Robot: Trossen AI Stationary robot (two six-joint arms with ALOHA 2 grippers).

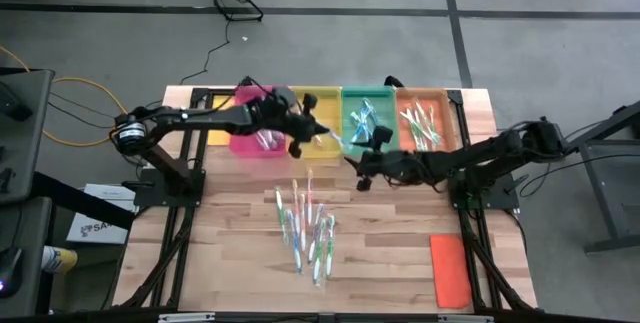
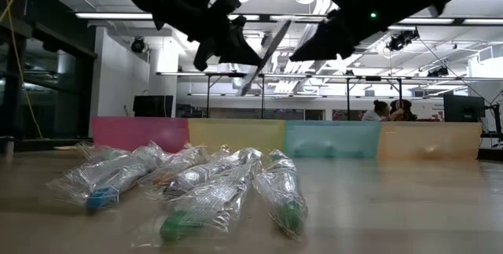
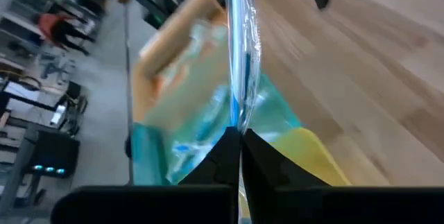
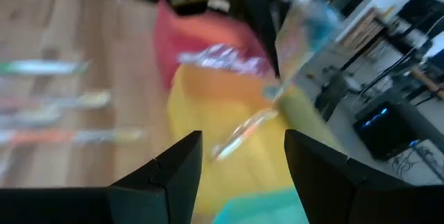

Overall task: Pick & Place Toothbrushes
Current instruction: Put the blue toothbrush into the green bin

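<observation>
Several wrapped toothbrushes (image 1: 305, 225) lie in a loose pile on the wooden table, near its middle; the low view shows the pile (image 2: 196, 187) up close. My left gripper (image 1: 318, 135) hangs over the yellow tray (image 1: 318, 113), shut on one wrapped toothbrush (image 3: 239, 50) with a blue handle. My right gripper (image 1: 357, 168) is open, in the air just right of the left one, near the teal tray (image 1: 368, 118); its fingers (image 4: 180, 161) hold nothing. More toothbrushes lie in the pink tray (image 1: 262, 133), the teal tray and the orange tray (image 1: 422, 121). My left gripper pinches the wrapped toothbrush between its two fingers at one end (image 3: 239, 123); the rest runs straight out beyond the fingertips. In the low view the toothbrush (image 2: 267, 49) is lifted clear, slanting above the trays.
Four trays stand in a row along the table's far edge: pink, yellow, teal, orange. A flat orange lid (image 1: 450, 269) lies near the table's near right corner. Bare wood lies left and right of the pile. People (image 2: 389, 111) show in the room beyond.
</observation>
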